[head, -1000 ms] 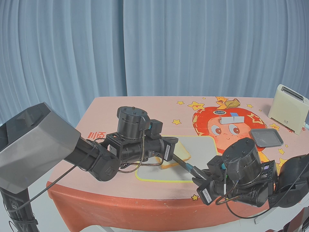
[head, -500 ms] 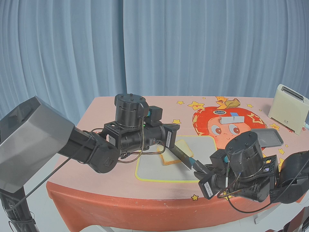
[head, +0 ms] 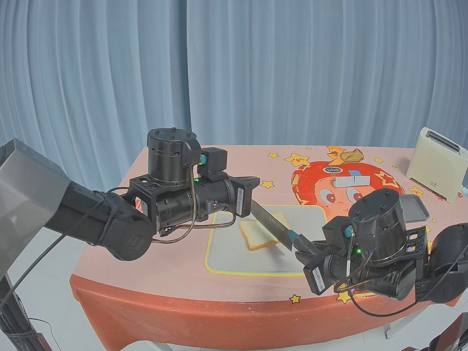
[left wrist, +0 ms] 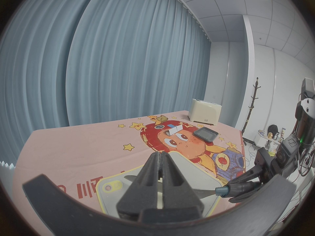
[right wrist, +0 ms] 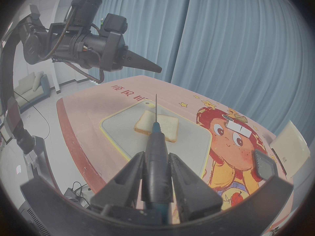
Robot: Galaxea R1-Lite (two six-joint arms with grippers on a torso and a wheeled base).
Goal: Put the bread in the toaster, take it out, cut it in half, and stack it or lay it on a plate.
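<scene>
**Right claw** (right wrist: 157,155): sits at the near right of the counter (head: 165,269). It is clamped on the dark handle of the knife (head: 269,224), one finger on each side of the handle. The blade runs from near right toward far left, edge down, and crosses over the bread (head: 258,235). The tip reaches past the bread's far side. Whether the edge touches the bread cannot be told.

**Left claw** (left wrist: 159,158): fingers are pressed together with nothing between them. It is raised off the counter, over the far left part of the board (head: 229,257), and points toward the right. It is near the knife tip and apart from the bread.

**Bread:** one pale slice with a brown crust lies flat on the board, left of the board's middle. In the right wrist view the blade lines up with the slice's middle. Bread shows on both sides of the blade. Whether the slice is already parted under the blade cannot be told.

**Board:** grey with a yellow rim, lying on the printed pink cloth of the counter.

**Toaster** (head: 437,164): cream, standing at the far right edge of the counter, well apart from the board.

**Plate** (head: 416,208): a dark grey tray to the right of the board, between board and toaster. Its left part is hidden behind the right arm.

**Other:** a small white block (head: 352,180) with a blue patch lies on the printed face, beyond the board.
</scene>
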